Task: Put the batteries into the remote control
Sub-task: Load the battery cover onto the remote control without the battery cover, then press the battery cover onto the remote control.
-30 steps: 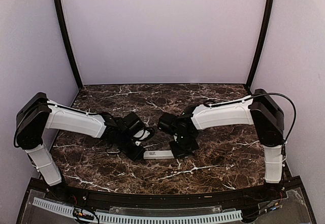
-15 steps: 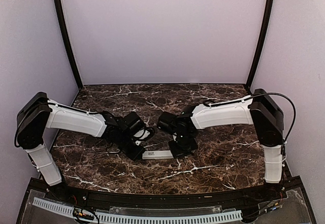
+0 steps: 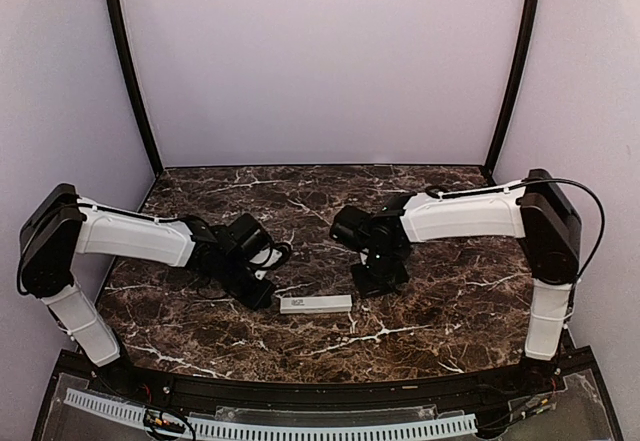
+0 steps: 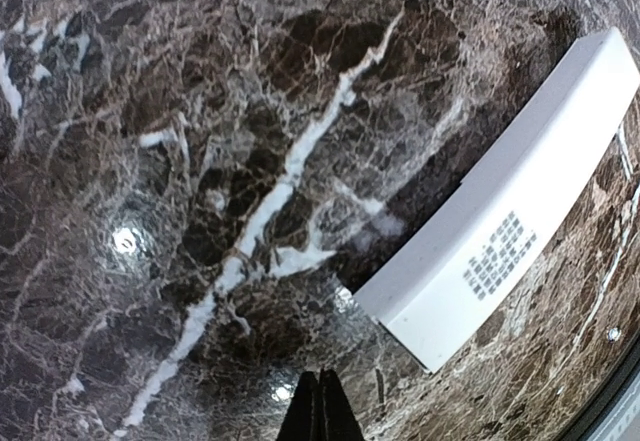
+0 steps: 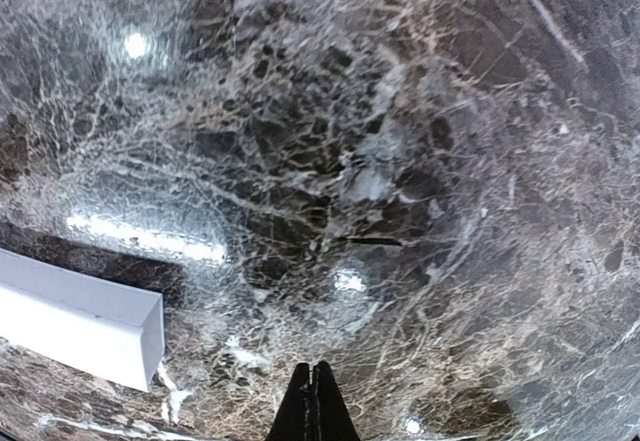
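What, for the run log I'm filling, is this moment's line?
remote: on table, free; left gripper: shut, empty; right gripper: shut, empty; batteries: not seen

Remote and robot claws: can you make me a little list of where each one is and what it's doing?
remote: white bar lying flat on the table, between the two claws
left claw: shut, holding nothing, near the remote's left end, not touching it
right claw: shut, holding nothing, just past the remote's right end, not touching it
batteries: none in sight
table: dark marble pattern with white veins
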Robot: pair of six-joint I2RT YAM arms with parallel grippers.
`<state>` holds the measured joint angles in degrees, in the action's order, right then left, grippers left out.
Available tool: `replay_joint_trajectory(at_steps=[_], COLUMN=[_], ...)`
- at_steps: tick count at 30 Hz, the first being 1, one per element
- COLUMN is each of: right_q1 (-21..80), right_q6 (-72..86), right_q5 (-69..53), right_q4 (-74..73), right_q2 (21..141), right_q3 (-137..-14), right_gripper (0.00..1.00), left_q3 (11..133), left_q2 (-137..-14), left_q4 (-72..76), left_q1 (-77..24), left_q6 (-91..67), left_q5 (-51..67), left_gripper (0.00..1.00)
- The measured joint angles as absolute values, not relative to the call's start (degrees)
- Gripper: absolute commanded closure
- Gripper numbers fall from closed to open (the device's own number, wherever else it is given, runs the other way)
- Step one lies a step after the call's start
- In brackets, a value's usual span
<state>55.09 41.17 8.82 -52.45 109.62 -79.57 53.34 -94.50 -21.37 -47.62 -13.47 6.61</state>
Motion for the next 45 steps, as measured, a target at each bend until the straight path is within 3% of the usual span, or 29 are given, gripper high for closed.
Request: replay_joint_trajectory(at_steps=[11, 45], right_q1=[59.4, 53.9], right_q6=[42.3, 45.7], right_q5=[6.7, -0.3], right_q4=[-52.2, -44.1], right_q2=[116.7, 111.1], right_q3=[-83.2, -74.6], right_gripper=[1.00, 1.00], left_q3=[53.0, 50.2], left_q2=[-97.7, -98.3], left_q4=[-19.7, -11.3], left_q1=[-47.6, -46.1], left_q6=[-14.4, -17.4], left_q5=[11.3, 18.0], left_gripper=[1.00, 1.00])
